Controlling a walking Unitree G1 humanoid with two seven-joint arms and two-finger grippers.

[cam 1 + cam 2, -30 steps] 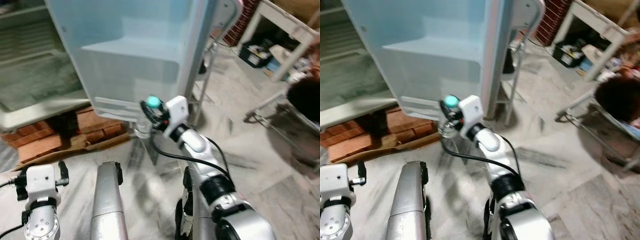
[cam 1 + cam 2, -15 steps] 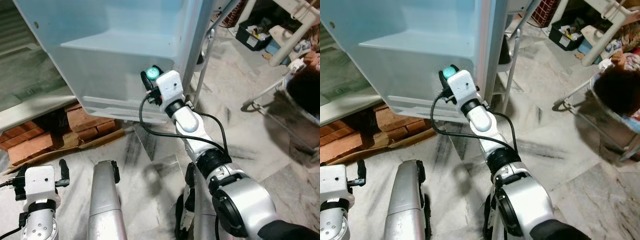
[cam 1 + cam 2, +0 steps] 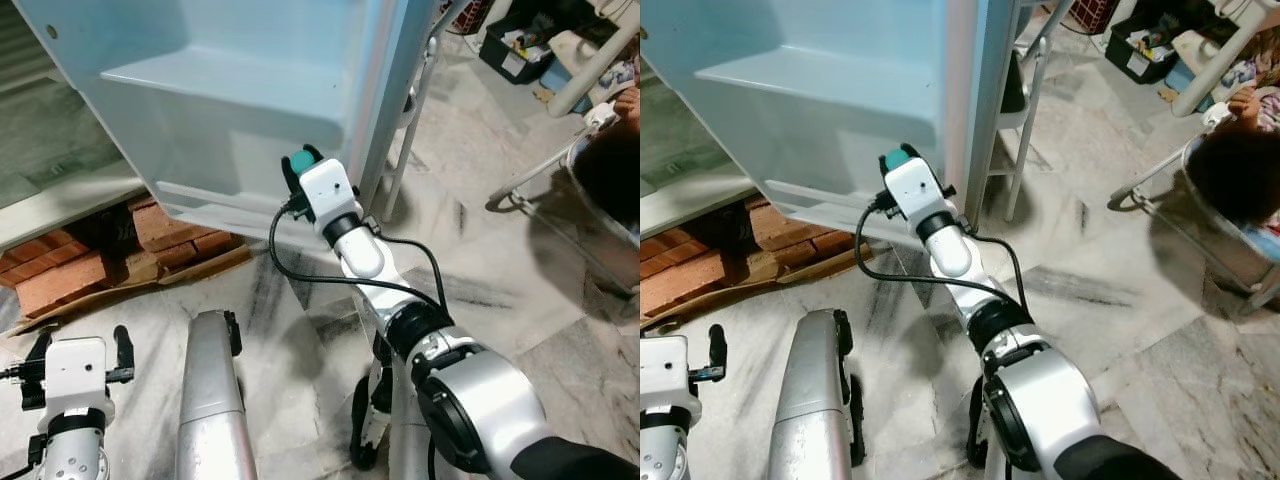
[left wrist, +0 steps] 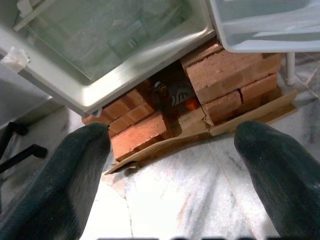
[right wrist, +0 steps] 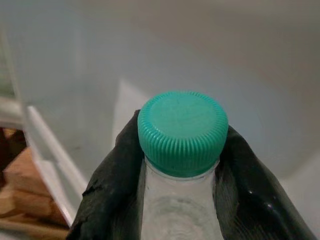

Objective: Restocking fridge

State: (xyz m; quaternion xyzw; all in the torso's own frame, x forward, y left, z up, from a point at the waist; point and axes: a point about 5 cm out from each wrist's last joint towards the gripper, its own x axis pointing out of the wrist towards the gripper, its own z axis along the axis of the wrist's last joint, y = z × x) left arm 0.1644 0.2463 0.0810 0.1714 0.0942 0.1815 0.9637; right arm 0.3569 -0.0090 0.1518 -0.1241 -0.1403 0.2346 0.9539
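I'm seeing the right gripper [image 5: 182,165] clamping a green-capped bottle [image 5: 182,132] against the fridge door [image 3: 240,110]; the left gripper [image 4: 172,170] is hanging spread.

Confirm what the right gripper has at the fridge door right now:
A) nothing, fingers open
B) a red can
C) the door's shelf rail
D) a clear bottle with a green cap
D: the right gripper is shut on the bottle, its black fingers flanking the neck under the green cap.
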